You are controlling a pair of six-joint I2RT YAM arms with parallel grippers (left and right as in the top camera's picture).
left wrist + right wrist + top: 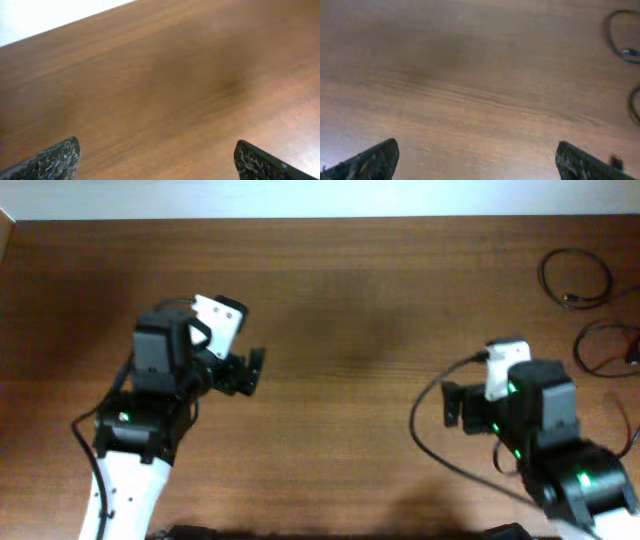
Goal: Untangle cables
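Two thin black cables lie as separate loops at the table's far right in the overhead view: one loop [545, 275] with a small plug near the back edge, and a second loop [581, 348] just in front of it. The right wrist view shows the first loop [609, 31] at its top right and an arc of the second [632, 106] at the right edge. My left gripper [252, 372] [157, 160] is open and empty over bare wood at the left. My right gripper [450, 408] [477, 160] is open and empty, left of the cables and apart from them.
The wooden table [340, 300] runs to a white wall at the back. The right arm's own thicker black cable [420, 442] curves over the table beside that arm. A small dark plug [616, 161] lies near the right finger in the right wrist view.
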